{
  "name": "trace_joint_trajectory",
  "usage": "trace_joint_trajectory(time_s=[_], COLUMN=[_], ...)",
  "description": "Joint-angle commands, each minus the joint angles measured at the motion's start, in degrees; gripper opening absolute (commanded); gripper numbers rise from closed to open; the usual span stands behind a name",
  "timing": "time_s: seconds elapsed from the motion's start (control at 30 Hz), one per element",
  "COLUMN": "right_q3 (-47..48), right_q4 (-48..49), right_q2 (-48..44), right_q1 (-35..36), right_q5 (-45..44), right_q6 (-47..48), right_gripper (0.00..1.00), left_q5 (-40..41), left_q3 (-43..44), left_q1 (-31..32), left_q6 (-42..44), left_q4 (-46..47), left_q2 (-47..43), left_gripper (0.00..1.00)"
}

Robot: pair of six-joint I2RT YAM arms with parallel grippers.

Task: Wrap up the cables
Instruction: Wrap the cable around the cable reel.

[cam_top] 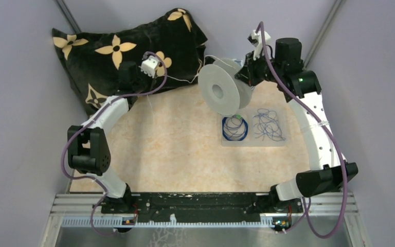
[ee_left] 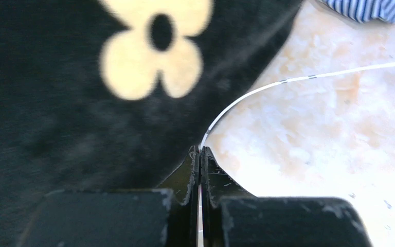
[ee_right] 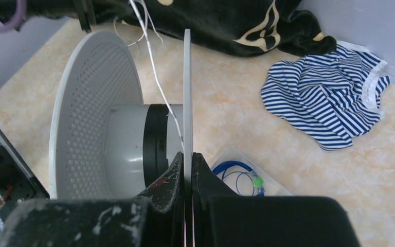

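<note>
The left jaws pinch a thin whitish wire [ee_left: 298,78] that runs from their tips toward the pale grey round plastic spool [cam_top: 221,87]. The right jaws clamp that spool's rim, and the dark blue wire coil [ee_right: 235,172] lies just beyond them.

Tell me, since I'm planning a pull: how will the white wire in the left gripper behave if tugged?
Probably floppy: the white wire curves slackly from the left gripper toward the spool. Likely light, being hair-thin. It might slip, pinched only between shut tips.
</note>
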State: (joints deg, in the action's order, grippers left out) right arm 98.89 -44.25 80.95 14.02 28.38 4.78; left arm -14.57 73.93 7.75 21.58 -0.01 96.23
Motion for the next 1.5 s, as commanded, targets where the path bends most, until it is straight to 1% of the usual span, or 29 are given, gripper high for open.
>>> trace_joint_trajectory(time_s=[0.0,0.17,0.23,0.33,0.47,0.6,0.8,0.87,1.0,1.23,1.47], right_q3=[5.66,7.06,7.15,7.26,7.17,7.72,7.42,6.87,6.04,2.91,-1.49], right_q4=[5.97,9.99,11.93,14.84,17.64,18.57,19.43,20.07,20.61,22.94,25.86], right_q2=[-0.03,1.14,1.51,1.76,1.67,2.26,3.24,3.53,4.66,4.8,4.56], right_q1=[-2.08,-5.25,-6.97,-9.42,-11.38,-11.73,-11.74,-11.76,-11.74,-11.45,-8.34], right_q5=[3.5,5.13,6.89,7.04,2.97,-2.33,-12.83,-14.91,-18.22,-23.21,-28.52], right_q6=[-6.89,-13.76,-16.68,-20.13,-23.18,-24.77,-22.77,-22.18,-20.57,-16.9,-12.1], right_gripper=[0.0,0.0,0.0,0.0,0.0,0.0,0.0,0.0,0.0,0.0,0.0], left_q5=[1.66,1.32,1.33,0.93,0.48,1.15,-0.71,-1.08,-2.6,-4.55,-7.14], left_q3=[-2.64,-5.42,-5.92,-6.7,-9.7,-11.11,-12.22,-11.87,-9.31,0.03,11.08], left_q1=[3.92,7.86,8.79,9.87,11.8,14.97,19.53,21.88,26.74,36.2,43.88], left_q6=[3.68,6.0,6.53,7.91,12.47,17.59,22.0,22.92,23.78,24.6,22.97], left_q4=[1.32,1.45,1.05,-0.1,-0.58,-3.82,-9.71,-12.01,-17.55,-27.02,-34.09], left_q2=[-0.18,-0.69,-0.52,-0.38,-1.58,-2.3,-5.05,-5.98,-6.99,-6.36,-2.96], left_gripper=[0.0,0.0,0.0,0.0,0.0,0.0,0.0,0.0,0.0,0.0,0.0])
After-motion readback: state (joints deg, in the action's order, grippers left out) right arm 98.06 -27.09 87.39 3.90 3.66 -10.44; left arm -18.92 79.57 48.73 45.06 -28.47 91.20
